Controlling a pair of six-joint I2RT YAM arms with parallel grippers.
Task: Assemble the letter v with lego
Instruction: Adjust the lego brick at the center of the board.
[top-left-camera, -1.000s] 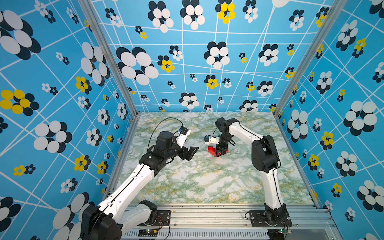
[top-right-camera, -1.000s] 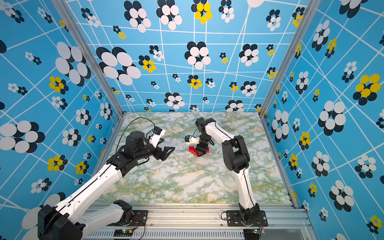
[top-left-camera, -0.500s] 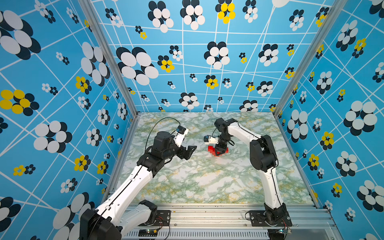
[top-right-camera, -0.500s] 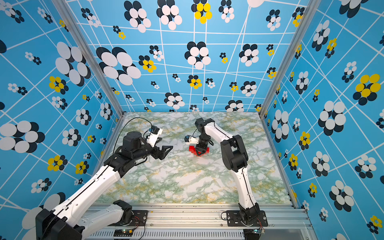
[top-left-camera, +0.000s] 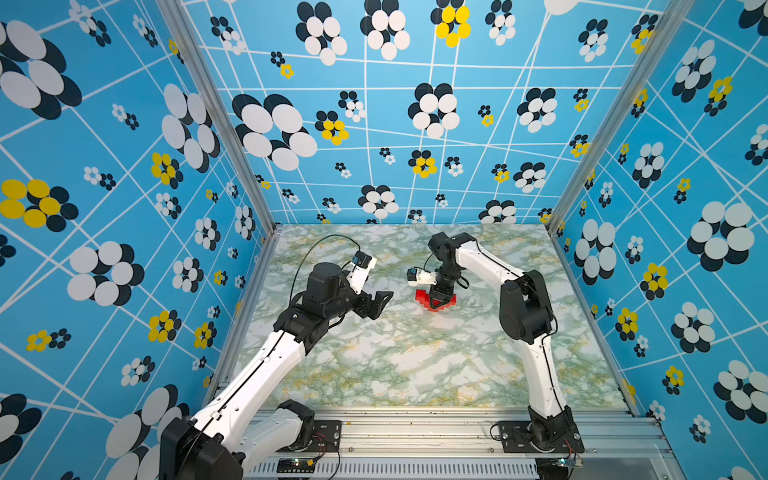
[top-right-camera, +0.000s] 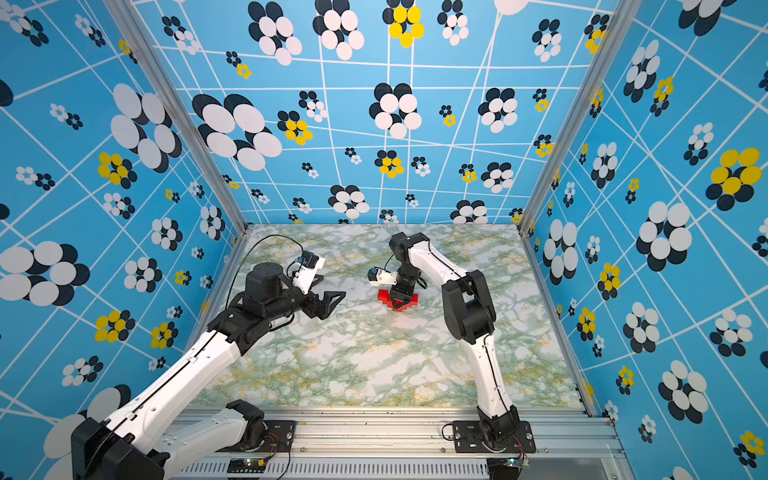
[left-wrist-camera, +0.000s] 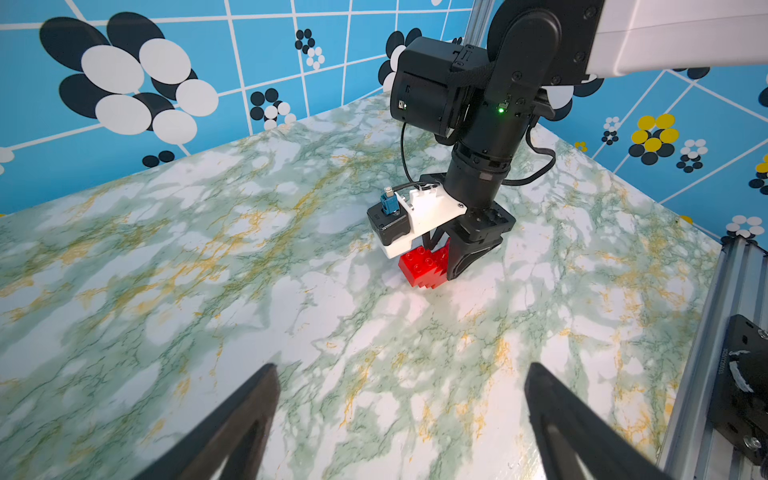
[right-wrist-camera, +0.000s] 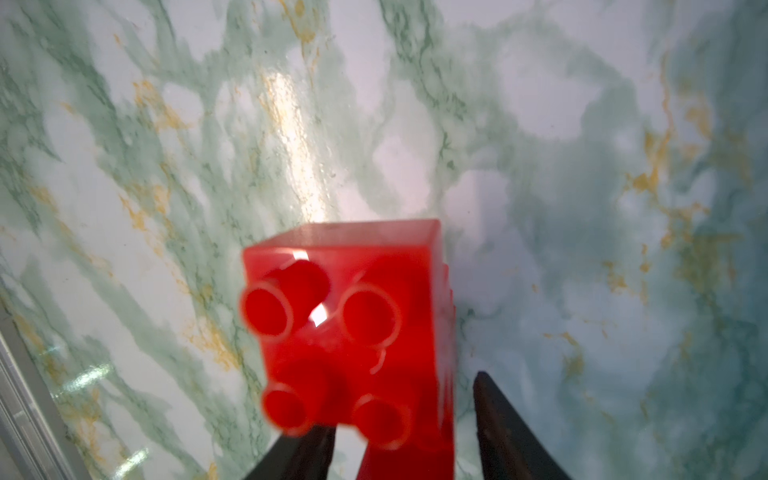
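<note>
The lego letter v (top-left-camera: 420, 297) (top-right-camera: 383, 296) is a stepped red shape standing on the marble table (top-left-camera: 415, 365), just right of centre toward the back. My right gripper (top-left-camera: 437, 302) (top-right-camera: 400, 302) comes down from above and is closing on it, one finger on each side. In the left wrist view a dark finger (left-wrist-camera: 461, 257) stands beside the red steps (left-wrist-camera: 419, 266). The right wrist view shows a studded brick (right-wrist-camera: 345, 324) between my fingers, blurred. My left gripper (top-left-camera: 380, 305) (left-wrist-camera: 402, 368) hovers open and holds nothing, to the left of the v and apart from it.
Patterned blue walls close in the table on three sides. An aluminium rail (top-left-camera: 415, 424) with both arm bases runs along the front edge. The right arm's elbow (top-left-camera: 525, 307) stands right of the v.
My right gripper's jaws have narrowed around the red v, which stays in about the same spot. The left arm has barely moved and stays open.
</note>
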